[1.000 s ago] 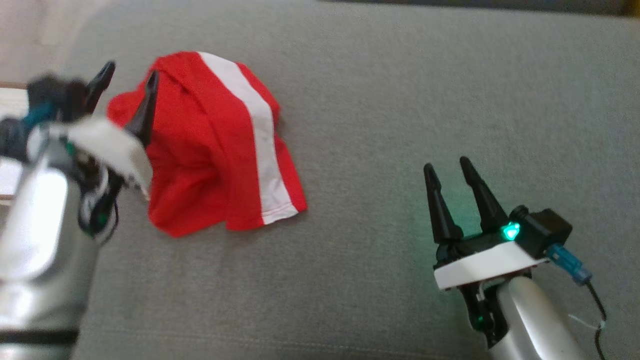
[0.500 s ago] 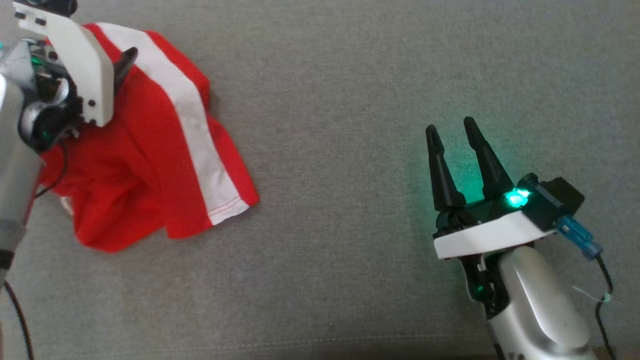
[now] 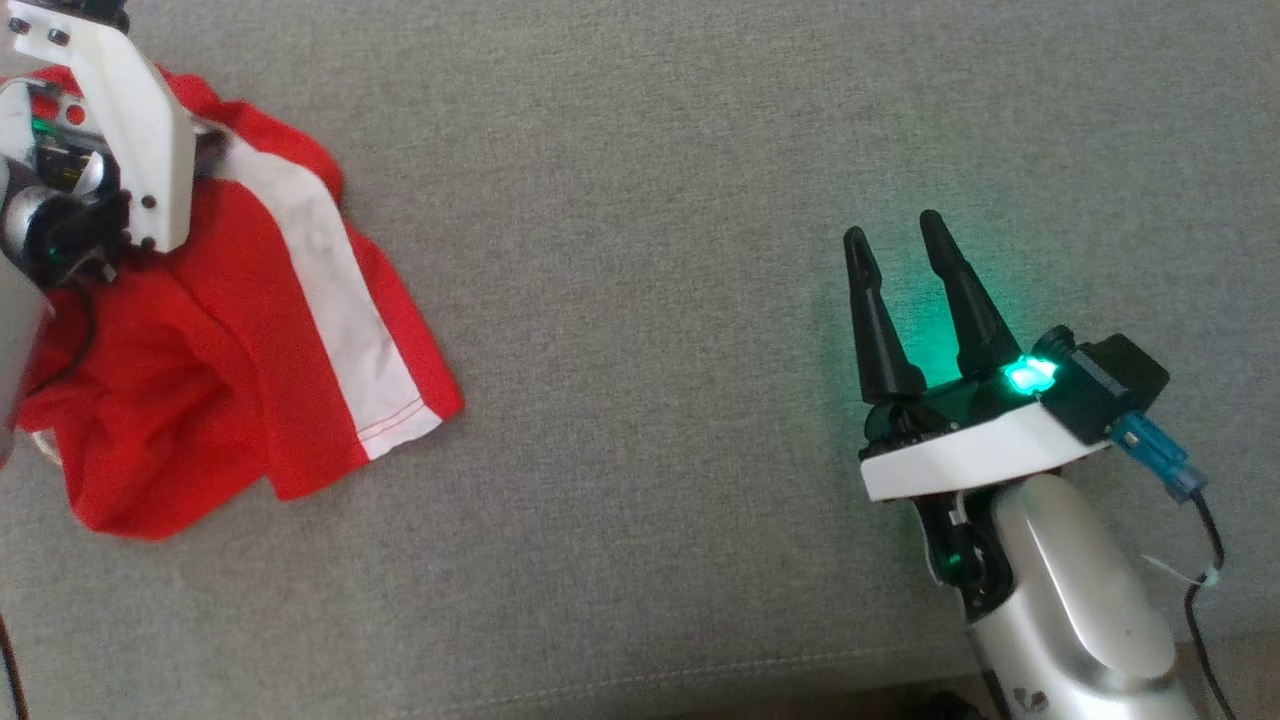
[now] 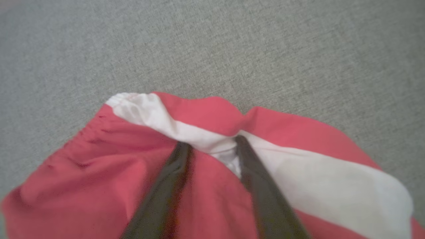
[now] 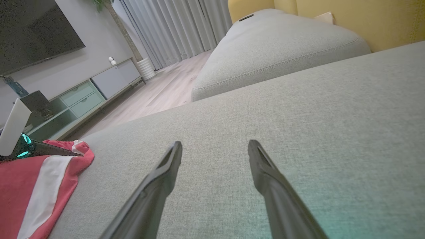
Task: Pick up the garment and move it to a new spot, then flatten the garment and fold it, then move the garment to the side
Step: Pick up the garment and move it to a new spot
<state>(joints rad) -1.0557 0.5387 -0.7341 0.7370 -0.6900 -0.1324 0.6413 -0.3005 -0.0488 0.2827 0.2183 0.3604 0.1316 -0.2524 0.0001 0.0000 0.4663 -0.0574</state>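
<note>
The right claw [image 5: 215,143] is seen with its two dark fingers spread wide, nothing held between them, over the grey sofa seat [image 5: 298,109]. At the lower left a red garment [image 5: 13,179] with a white stripe [image 5: 43,196] is spread on the seat, well apart from that claw. A dark finger of the left claw [image 5: 59,152] is seen at the garment's far edge, with a green light behind it. Beyond, a second grey cushion [image 5: 272,53], a yellow backrest [image 5: 365,20], pale curtains [image 5: 179,26], a wooden floor [image 5: 159,96], a low cabinet [image 5: 89,96] and a dark wall screen [image 5: 33,30] are shown.
</note>
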